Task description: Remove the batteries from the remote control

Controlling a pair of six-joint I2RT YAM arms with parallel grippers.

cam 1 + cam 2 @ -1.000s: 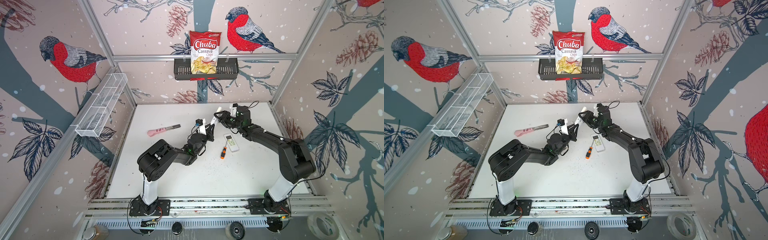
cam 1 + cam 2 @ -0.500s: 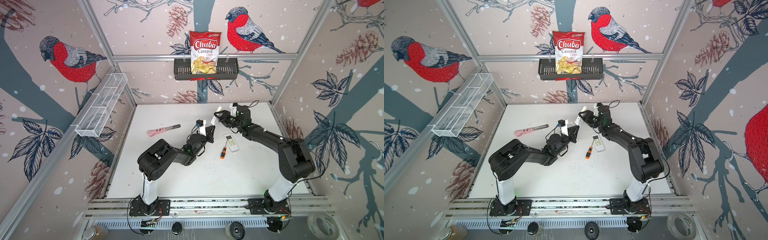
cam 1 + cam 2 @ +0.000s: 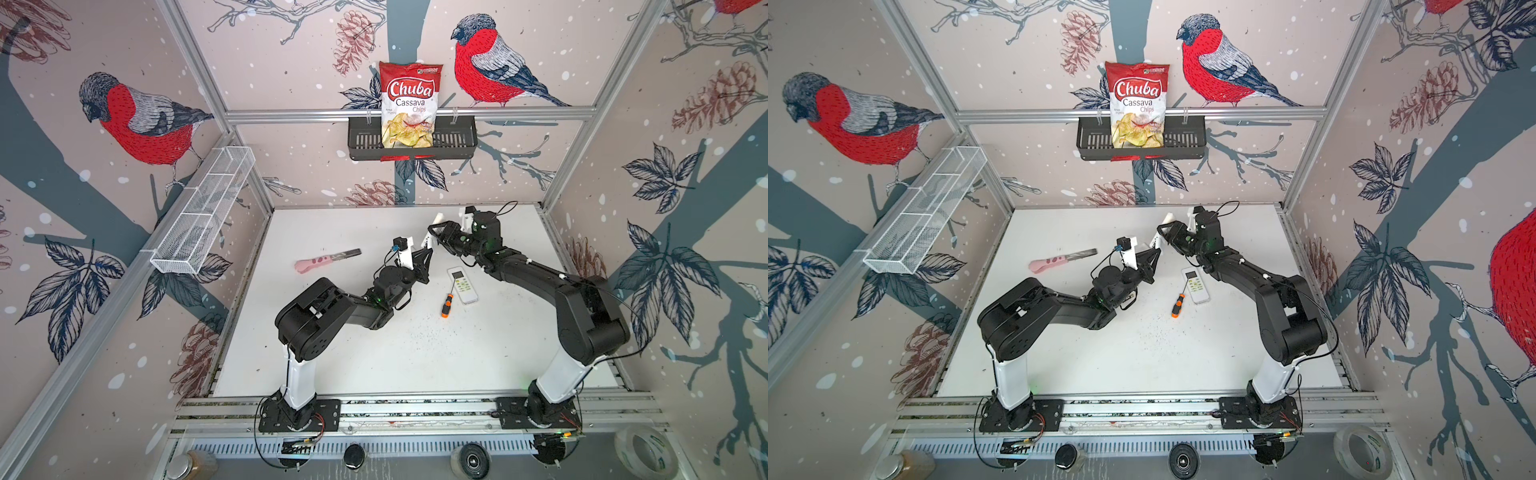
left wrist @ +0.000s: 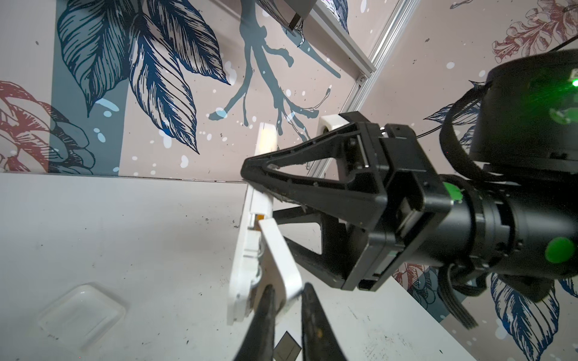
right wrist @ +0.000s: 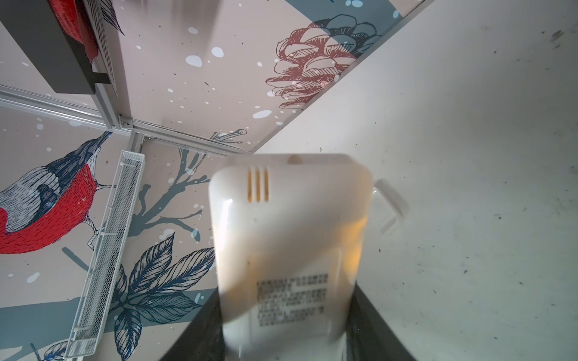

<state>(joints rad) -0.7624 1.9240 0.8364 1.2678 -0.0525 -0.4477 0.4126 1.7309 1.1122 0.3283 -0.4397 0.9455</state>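
Observation:
My right gripper (image 3: 432, 228) (image 5: 286, 287) is shut on a white remote control (image 5: 291, 225) (image 3: 437, 218) and holds it in the air above the back of the table. My left gripper (image 3: 428, 252) (image 4: 286, 292) meets it from the other side. Its fingers are shut on the free end of the remote's white battery cover (image 4: 278, 265), which is swung away from the remote body (image 4: 242, 259). The clear plastic tray on the table shows beside the remote in the right wrist view. A small orange patch shows inside the opened compartment. The batteries themselves are hidden.
A second white remote (image 3: 462, 284) lies on the white table (image 3: 415, 353), with an orange-and-black screwdriver (image 3: 446, 304) next to it. A pink-handled knife (image 3: 324, 262) lies further left. A clear plastic tray (image 4: 83, 312) rests on the table. The black wall basket (image 3: 411, 143) holds a chips bag.
No clear movement shows. Both arms keep their places, with the remote held between them.

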